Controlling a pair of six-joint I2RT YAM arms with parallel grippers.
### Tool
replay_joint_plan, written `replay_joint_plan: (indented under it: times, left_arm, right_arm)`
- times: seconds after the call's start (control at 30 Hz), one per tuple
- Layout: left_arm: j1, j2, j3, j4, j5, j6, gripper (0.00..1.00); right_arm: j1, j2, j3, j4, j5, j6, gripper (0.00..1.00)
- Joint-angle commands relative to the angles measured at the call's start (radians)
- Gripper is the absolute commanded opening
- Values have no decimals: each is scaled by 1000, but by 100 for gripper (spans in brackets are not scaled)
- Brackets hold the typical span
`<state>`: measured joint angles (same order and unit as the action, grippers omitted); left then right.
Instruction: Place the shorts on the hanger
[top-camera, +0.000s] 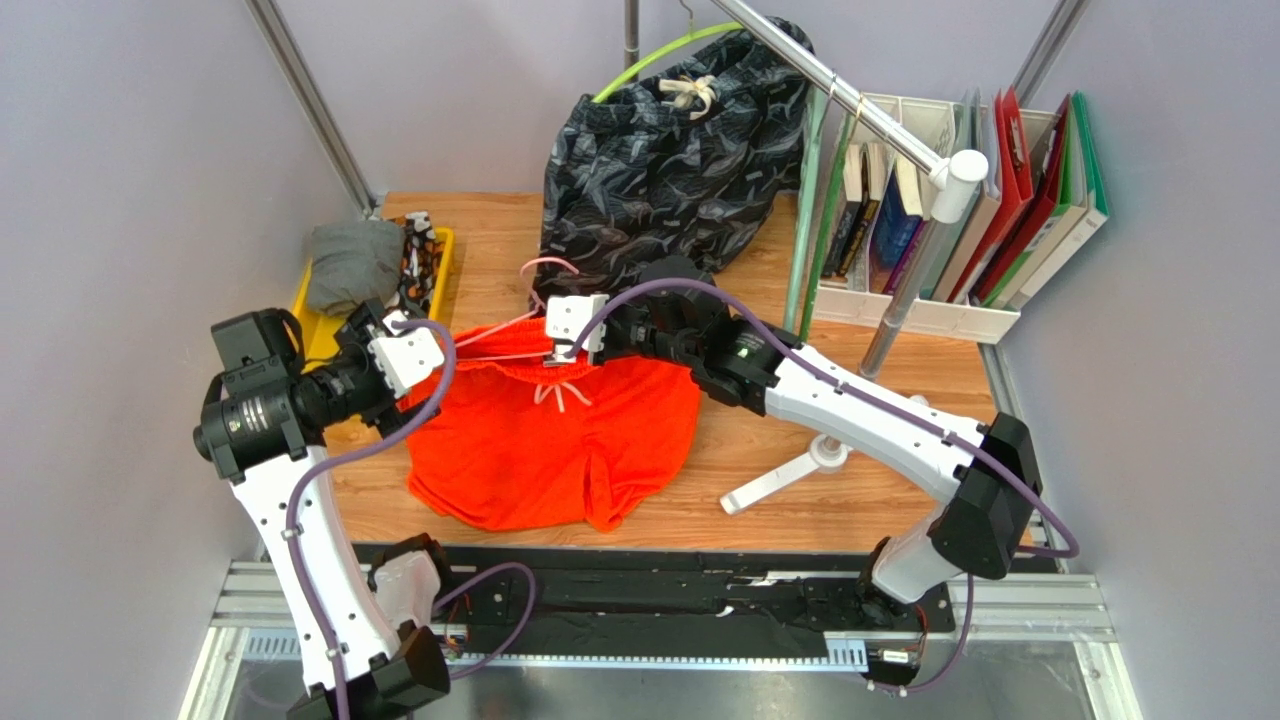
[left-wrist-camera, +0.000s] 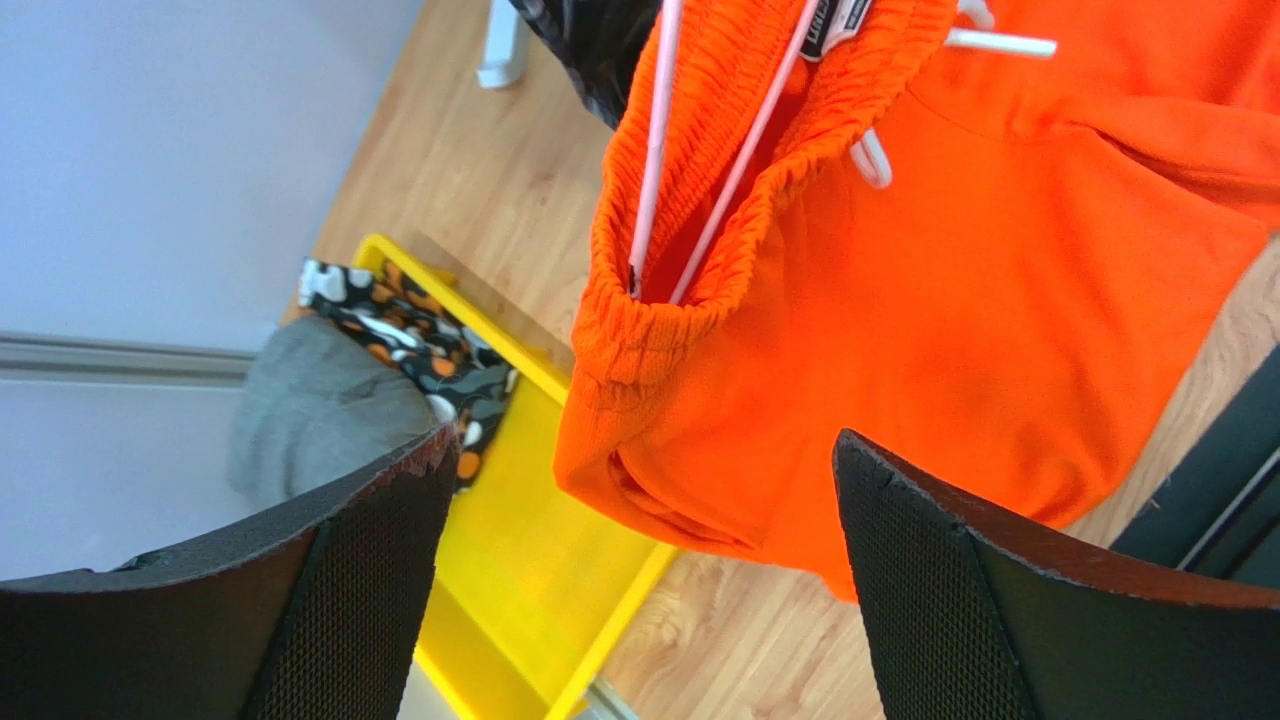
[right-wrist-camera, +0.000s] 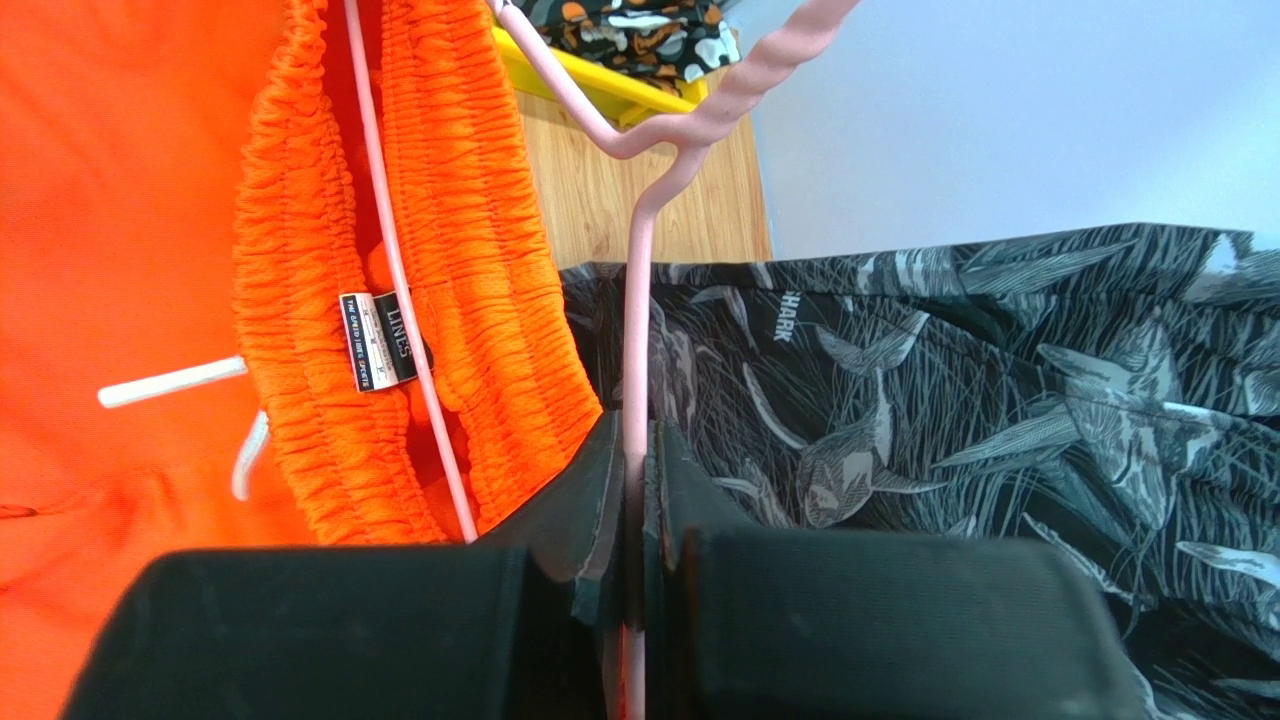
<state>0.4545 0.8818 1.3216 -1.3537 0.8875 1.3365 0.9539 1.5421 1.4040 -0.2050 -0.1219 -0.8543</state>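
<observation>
Since the right claw (right-wrist-camera: 636, 435) is clamped on the pink hanger (right-wrist-camera: 640, 293), whose one corner sits inside the waistband of the orange shorts (left-wrist-camera: 977, 285) mid-frame on the desk (top-camera: 751, 483), I'd say the wide-open left claw (left-wrist-camera: 643, 450) should pinch the loose waistband edge and stretch it over the other corner, gently, no yanking. Containers: the yellow tray (left-wrist-camera: 519, 510), upper left from above, holds a grey cloth (left-wrist-camera: 323, 413); the white box (top-camera: 902, 312), upper right, holds books (top-camera: 864, 210) and folders (top-camera: 1037, 180).

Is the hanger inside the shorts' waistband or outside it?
Inside: the hanger has both pink wires running into the open waistband of the shorts; the right gripper grips one of its arms, beside the neck.
</observation>
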Motion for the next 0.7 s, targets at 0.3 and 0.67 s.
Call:
replay_joint_plan:
  times: [0.3,0.67]
  left_arm:
    - [-157,95,-56,-323,8,50,84]
    - [-195,160,111,-317,146,-173,0]
  right_arm:
    - [3,-111,32,104,-139,8,0]
    - [5,-97,70,111,-173,-8,0]
